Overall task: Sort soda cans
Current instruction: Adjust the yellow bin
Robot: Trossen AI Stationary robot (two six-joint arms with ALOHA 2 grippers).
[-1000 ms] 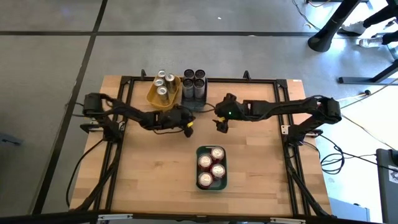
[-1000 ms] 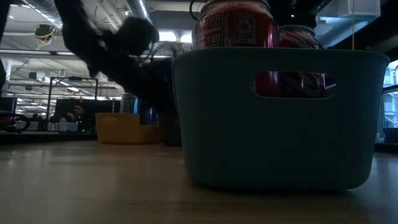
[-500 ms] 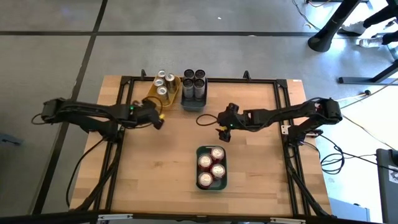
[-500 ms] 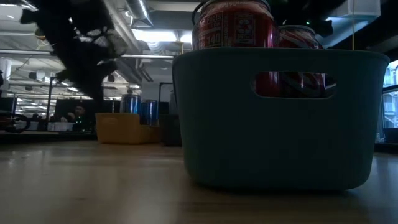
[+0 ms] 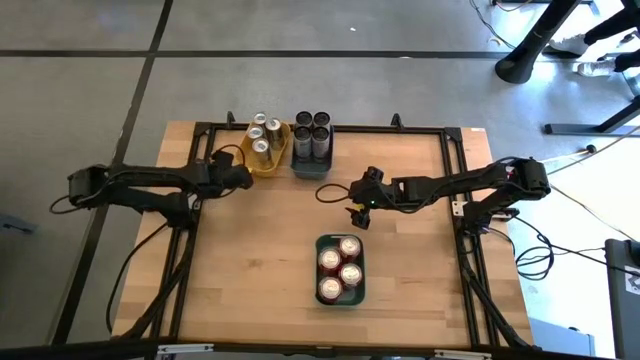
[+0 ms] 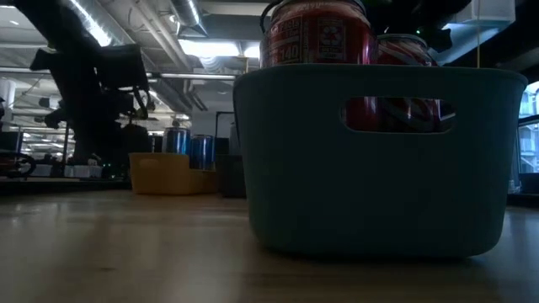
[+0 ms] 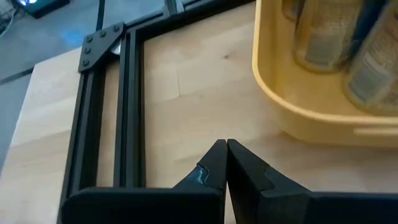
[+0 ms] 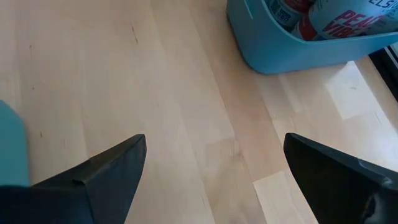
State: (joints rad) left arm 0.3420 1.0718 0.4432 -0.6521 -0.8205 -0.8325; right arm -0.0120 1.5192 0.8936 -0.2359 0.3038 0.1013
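Now that my left gripper [image 5: 243,178] has drawn back from mid-table to just beside the yellow tray [image 5: 268,160], fingers pressed together on nothing, I judge sorting near finished. Yellow tray: four silver cans [image 5: 262,133]. Dark holder [image 5: 311,160]: four silver-grey cans [image 5: 311,128]. My right gripper [image 5: 358,207], fingers spread and empty, hovers beside the teal tray [image 5: 341,296]: four red cans [image 5: 340,268].
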